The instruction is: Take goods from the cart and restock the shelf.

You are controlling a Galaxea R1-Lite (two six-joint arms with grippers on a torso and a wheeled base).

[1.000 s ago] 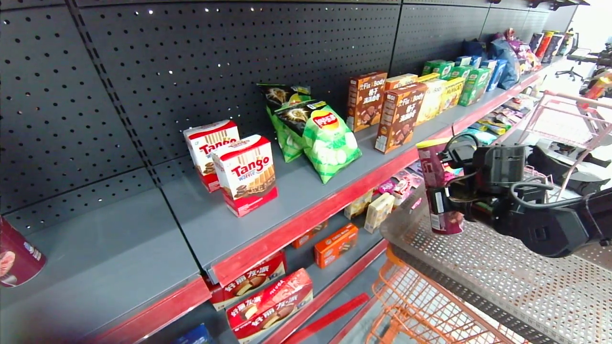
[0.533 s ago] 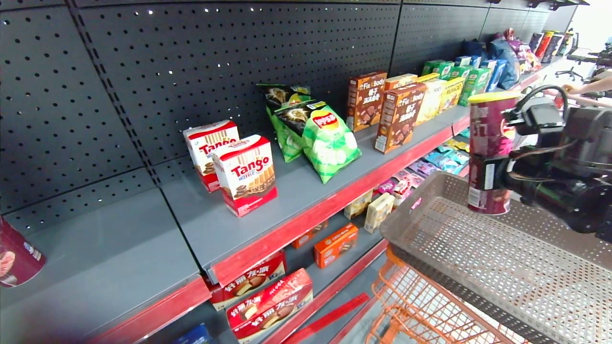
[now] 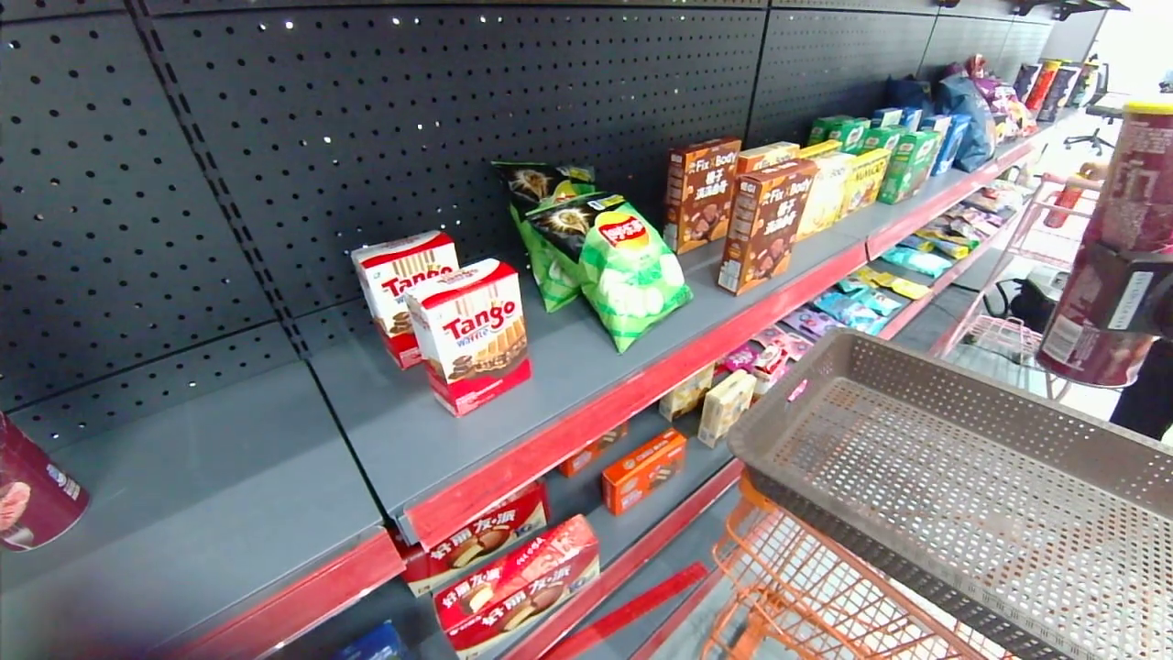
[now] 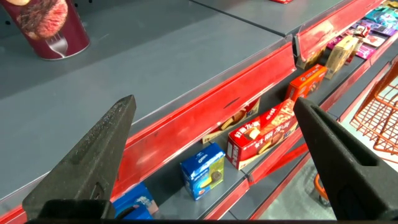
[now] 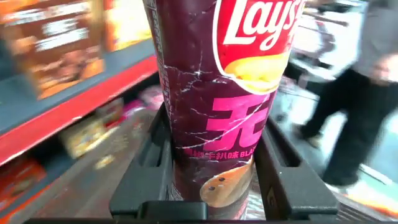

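A tall maroon chips can [image 3: 1113,229] with a yellow lid hangs upright at the far right, above the far corner of the grey perforated basket [image 3: 916,477]. My right gripper [image 3: 1120,291] is shut around its lower half; in the right wrist view the can [image 5: 224,93] stands between the black fingers [image 5: 146,168]. My left gripper [image 4: 211,155] is open and holds nothing, hovering over the red front edge of the grey shelf [image 4: 186,62]. A second maroon can [image 4: 50,28] stands on that shelf [image 3: 229,477] at the far left [image 3: 32,495].
Wafer boxes [image 3: 472,335], green chip bags [image 3: 623,266] and brown boxes [image 3: 765,225] line the shelf to the right of a bare stretch. The basket sits on an orange cart [image 3: 806,596]. Lower shelves hold red boxes [image 3: 518,577]. A pink cart [image 3: 1035,247] stands behind.
My right gripper has carried the chips can up out of the basket and off to the right, towards the view's edge. The left arm and the shelf goods have not moved.
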